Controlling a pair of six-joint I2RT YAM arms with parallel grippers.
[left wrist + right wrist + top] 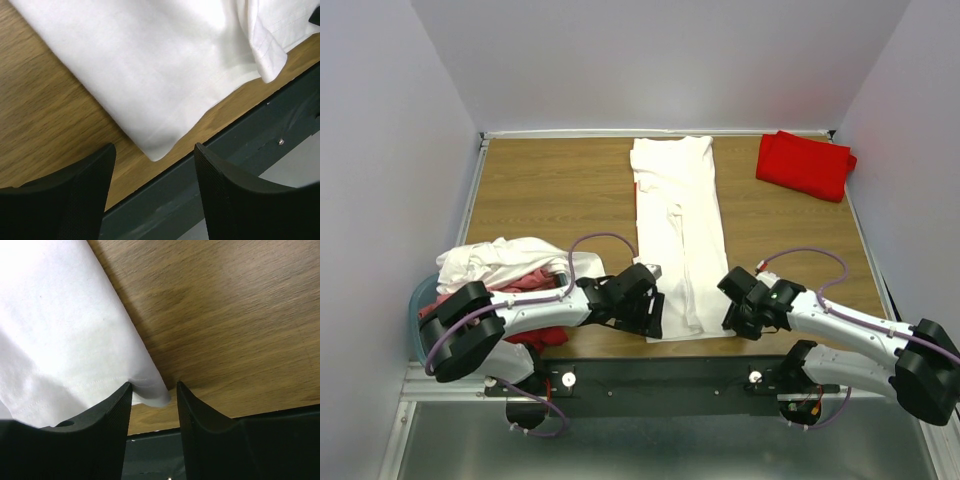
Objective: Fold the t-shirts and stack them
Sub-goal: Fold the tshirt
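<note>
The white shirt (677, 235) lies in a long strip on the table (550, 190). Your left gripper (154, 151) gapes around its near left corner. Your right gripper (154, 388) straddles the other corner, not yet pinching. Catch every layer at both corners, then lift evenly.

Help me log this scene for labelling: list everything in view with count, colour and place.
white shirt: one, white, table centre, folded into a long strip
red shirt: one, red, folded, far right corner
shirt pile: one heap, white, pink and red, in the tub
tub: one, pale blue, near left edge
table: one, brown wood
left arm, right arm: two, white and black, near edge
left end effector: black, open, at white shirt's near left corner
right end effector: black, open, around its near right corner
</note>
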